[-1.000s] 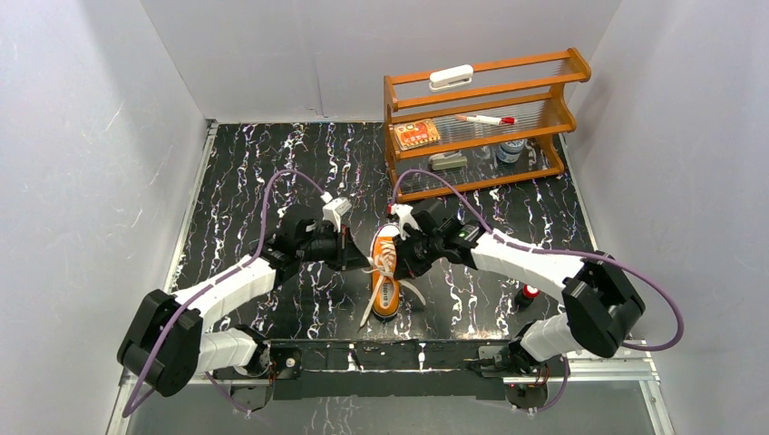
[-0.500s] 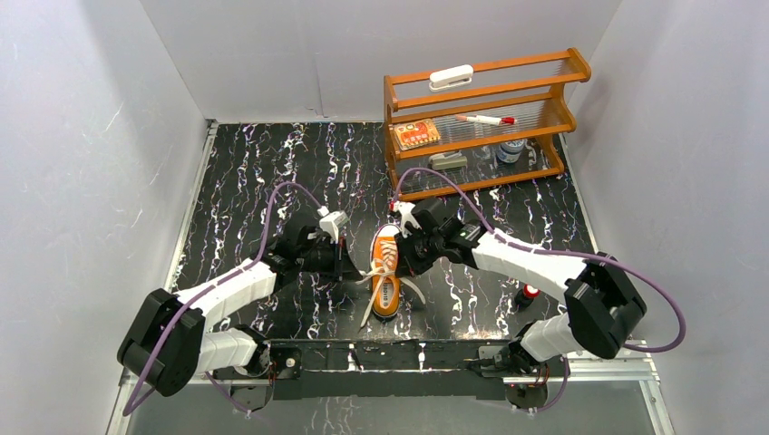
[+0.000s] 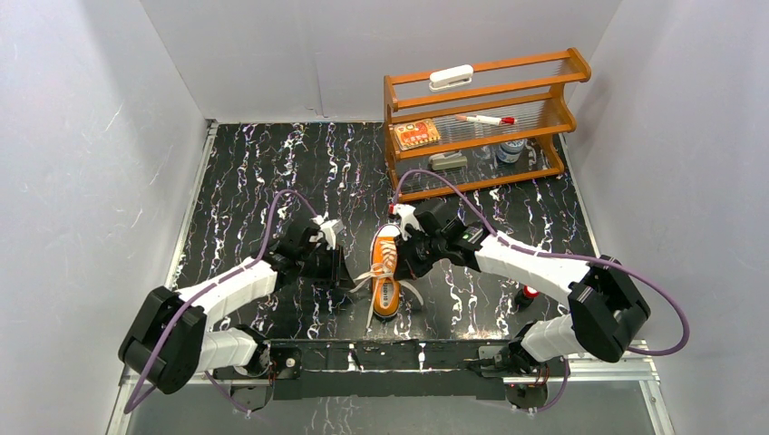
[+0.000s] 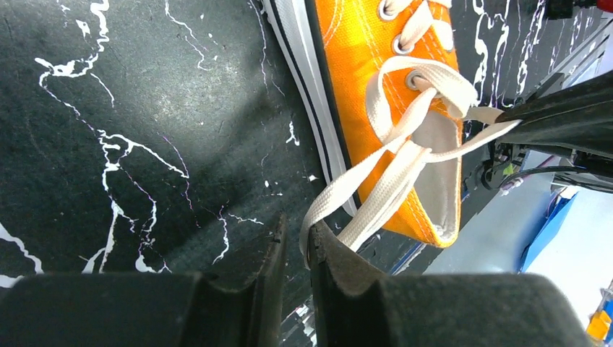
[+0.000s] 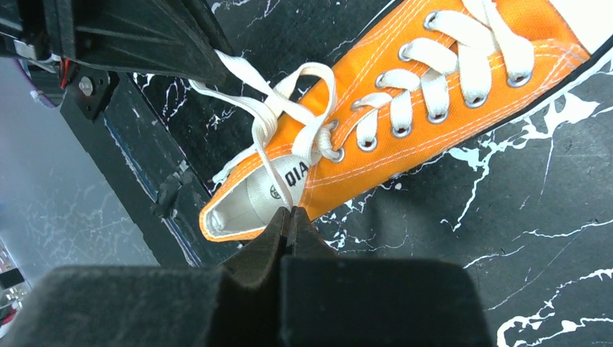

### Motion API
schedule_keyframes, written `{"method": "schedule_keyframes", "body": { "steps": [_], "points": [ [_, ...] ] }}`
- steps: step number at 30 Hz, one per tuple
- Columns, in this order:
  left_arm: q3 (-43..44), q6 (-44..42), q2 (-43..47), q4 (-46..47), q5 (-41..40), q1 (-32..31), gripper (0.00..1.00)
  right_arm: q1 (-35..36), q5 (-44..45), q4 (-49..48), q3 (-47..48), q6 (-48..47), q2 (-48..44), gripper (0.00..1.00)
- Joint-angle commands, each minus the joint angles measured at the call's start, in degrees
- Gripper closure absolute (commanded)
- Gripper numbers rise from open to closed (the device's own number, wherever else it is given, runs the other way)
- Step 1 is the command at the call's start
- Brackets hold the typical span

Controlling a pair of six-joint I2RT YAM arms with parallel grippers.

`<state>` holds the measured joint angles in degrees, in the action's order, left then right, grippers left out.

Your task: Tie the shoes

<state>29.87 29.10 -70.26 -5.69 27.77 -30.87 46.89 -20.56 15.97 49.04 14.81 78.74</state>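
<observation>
Orange sneaker [image 3: 386, 270] is lying between both grippers. Right gripper [image 5: 291, 215] is pinching one of its white laces [image 5: 254, 82] tight by the tongue. Left gripper [image 4: 295, 233] is sitting barely parted, lace touching one fingertip.

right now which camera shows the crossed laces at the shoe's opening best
Right wrist: the crossed laces sit mid-frame, close and sharp, over the opening of the sneaker. Left wrist also shows them, off-centre and from the side. Top external gives only a small white tangle.
</observation>
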Motion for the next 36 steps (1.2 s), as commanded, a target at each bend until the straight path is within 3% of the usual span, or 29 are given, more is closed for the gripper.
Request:
{"method": "schedule_keyframes", "body": {
  "steps": [1, 6, 10, 14, 20, 28, 36],
  "points": [
    [1.8, 1.0, 3.9, -1.5, 0.3, -0.2, 0.83, 0.1, 0.8, -0.5, -0.3, -1.8, -0.8, 1.00],
    [2.9, -0.2, 4.1, -4.2, -0.4, -0.2, 0.73, 0.0, 1.3, 1.1, -0.3, -0.9, -0.7, 1.00],
    [6.8, -3.2, 6.3, -12.2, -10.3, -0.2, 0.46, 0.0, -3.2, -0.8, -1.8, -1.6, 0.1, 1.00],
    [10.1, -6.3, 9.8, -13.2, -13.0, -0.2, 0.37, 0.0, -5.4, -0.9, -1.5, -2.6, 1.1, 1.00],
    [16.0, -10.5, 3.2, -7.8, -8.5, -0.2, 0.34, 0.0, -5.7, -0.2, -1.3, -3.2, 0.9, 1.00],
    [24.4, -10.9, -16.5, -3.5, 2.4, -0.2, 0.46, 0.0, -6.2, -0.2, -1.4, -3.2, 0.6, 1.00],
    [21.6, -6.9, -19.5, -0.4, 6.8, -0.3, 0.48, 0.0, -5.7, -0.8, -1.9, -2.5, -0.5, 1.00]
  ]
}}
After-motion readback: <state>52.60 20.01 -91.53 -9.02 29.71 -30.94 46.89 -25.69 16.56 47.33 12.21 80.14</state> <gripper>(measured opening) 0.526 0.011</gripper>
